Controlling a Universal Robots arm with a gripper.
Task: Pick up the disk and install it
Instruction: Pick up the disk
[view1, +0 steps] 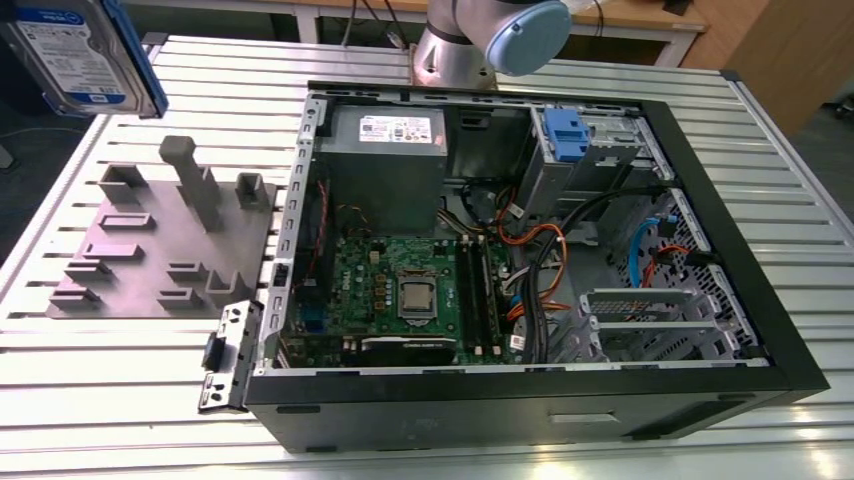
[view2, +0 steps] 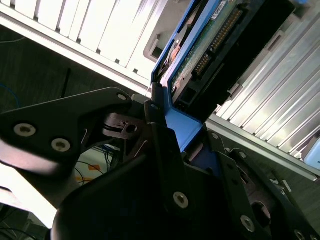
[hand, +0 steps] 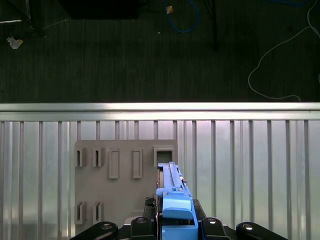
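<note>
The disk (view1: 74, 50), silver-grey with a white and blue label and blue side rails, hangs in the air at the exterior view's upper left, above the table's edge. In the second wrist view my gripper (view2: 186, 131) is shut on the disk (view2: 210, 45), with its black fingers (view2: 161, 131) clamped on the blue rail and the connector side facing the camera. The first wrist view has the disk (hand: 172, 192) edge-on between the gripper (hand: 173, 222) jaws, over the grey fixture plate (hand: 125, 175).
An open computer case (view1: 694, 200) lies on the slatted aluminium table (view1: 134, 400), with a motherboard, a power-supply box (view1: 387, 130) and a drive cage with a blue latch (view1: 567, 135). A grey fixture plate (view1: 160, 240) with slots and posts sits beside it. The arm's base (view1: 481, 40) stands behind.
</note>
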